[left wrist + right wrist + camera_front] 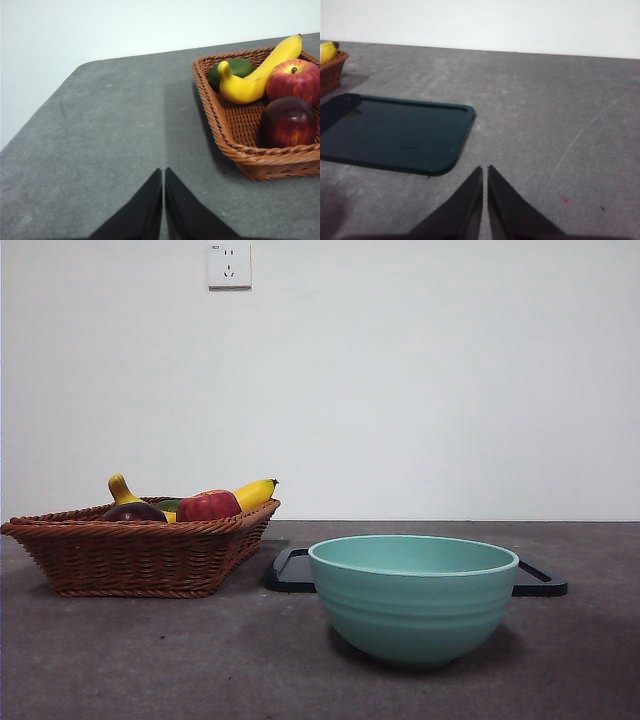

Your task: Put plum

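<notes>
Plum (289,122): dark maroon, glossy, lying in the wicker basket (235,145) at the corner nearest the left wrist camera, touching or all but touching the red apple (294,80) beside it. In the front view only its top shows above the basket rim (133,510).

Other fruit: a yellow banana (255,75) lies diagonally across the basket, with a green fruit (235,68) behind it.

Left gripper (163,200): jaws pressed together, holding nothing, hovering over bare tabletop (115,130) outside the basket.

Right gripper (485,200): jaws likewise closed and empty, over the tabletop just beside the dark tray (395,132); the basket is only a sliver at the far edge of its view.

Key relation: the left arm is clearly the nearer one. The plum lies ahead of the left gripper and off to one side, across the basket's near wall (round fruit, so no long axis to line up with).

Likely target: the task names no destination; the teal bowl (412,595) and the tray behind it are the candidates, and I cannot tell which.

Stage: not started, plum untouched.

Next move, as I judge it: the left gripper would need to open, cross the rim and come down on the plum without nudging the apple.
</notes>
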Controlling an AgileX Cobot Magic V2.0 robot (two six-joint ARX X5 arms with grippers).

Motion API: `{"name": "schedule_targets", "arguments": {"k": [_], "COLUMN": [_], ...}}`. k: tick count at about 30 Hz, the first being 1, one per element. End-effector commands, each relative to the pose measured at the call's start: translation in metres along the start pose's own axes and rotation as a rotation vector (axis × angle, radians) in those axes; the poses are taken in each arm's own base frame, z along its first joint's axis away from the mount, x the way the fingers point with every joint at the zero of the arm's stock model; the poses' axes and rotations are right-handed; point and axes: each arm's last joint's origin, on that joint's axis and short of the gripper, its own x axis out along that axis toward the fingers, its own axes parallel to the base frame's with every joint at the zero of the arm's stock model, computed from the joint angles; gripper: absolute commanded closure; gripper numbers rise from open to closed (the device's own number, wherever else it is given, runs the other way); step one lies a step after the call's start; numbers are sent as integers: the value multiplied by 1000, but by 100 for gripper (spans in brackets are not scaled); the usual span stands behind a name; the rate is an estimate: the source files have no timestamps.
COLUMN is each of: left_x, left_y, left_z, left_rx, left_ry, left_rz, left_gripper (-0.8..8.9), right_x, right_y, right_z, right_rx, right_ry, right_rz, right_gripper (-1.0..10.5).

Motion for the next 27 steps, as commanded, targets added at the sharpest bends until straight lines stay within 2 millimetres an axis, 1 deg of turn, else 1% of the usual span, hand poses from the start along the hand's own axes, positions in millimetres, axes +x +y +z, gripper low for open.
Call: {"name": "schedule_targets", "arguments": {"k": [1, 27], "left_x": [2, 2], "left_y": [-1, -1], "left_z": [-7, -7], "left_rx": [-4, -4], "left_ry": [27, 27], "left_rz": [0, 1], "left_gripper": [806, 806], "right_x": [0, 0], "right_y": [0, 0], "right_z": [-2, -1], "right_rx": [11, 10], "right_ry": [10, -5], "right_rz": [-6, -14], "right_gripper": [942, 942]}}
